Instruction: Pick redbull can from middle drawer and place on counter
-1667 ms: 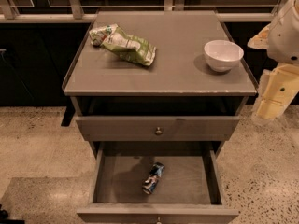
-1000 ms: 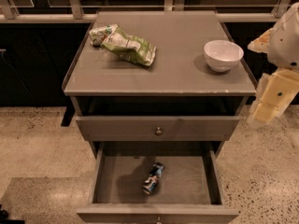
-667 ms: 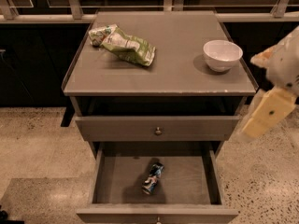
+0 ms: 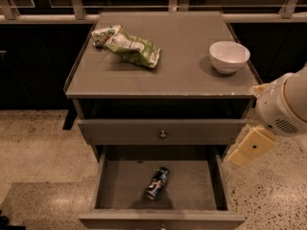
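Note:
The redbull can lies on its side on the floor of the open middle drawer, near the middle front, silver top toward the front. The counter is the grey cabinet top above. My gripper shows as a cream piece under the white arm at the right. It hangs just outside the drawer's right wall, above and to the right of the can and apart from it.
A green and white snack bag lies at the counter's back left. A white bowl stands at its right side. A closed drawer with a small knob sits above the open one. Speckled floor surrounds the cabinet.
The arm has swung down and to the left, from beside the counter's right edge to beside the open drawer's right wall. The can, bag and bowl have not moved.

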`<move>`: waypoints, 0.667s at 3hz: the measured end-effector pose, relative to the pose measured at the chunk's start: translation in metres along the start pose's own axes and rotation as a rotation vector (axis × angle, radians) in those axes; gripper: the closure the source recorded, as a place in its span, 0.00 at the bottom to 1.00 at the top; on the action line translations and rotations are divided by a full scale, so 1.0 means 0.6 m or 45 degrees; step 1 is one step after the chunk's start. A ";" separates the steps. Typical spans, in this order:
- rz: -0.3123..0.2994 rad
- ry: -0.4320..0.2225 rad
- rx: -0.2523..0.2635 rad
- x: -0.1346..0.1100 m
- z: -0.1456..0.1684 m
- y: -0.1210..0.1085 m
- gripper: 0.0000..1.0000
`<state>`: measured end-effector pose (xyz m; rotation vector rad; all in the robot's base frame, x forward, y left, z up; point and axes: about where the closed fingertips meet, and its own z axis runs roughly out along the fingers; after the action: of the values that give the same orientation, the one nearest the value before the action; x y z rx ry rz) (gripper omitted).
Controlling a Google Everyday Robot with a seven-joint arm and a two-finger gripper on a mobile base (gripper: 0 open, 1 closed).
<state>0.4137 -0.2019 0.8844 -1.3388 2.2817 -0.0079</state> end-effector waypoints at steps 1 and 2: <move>0.031 -0.022 0.022 0.003 0.000 0.002 0.00; 0.264 -0.093 -0.011 0.019 0.054 0.044 0.00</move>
<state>0.4007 -0.1900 0.8447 -1.0831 2.3488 0.1187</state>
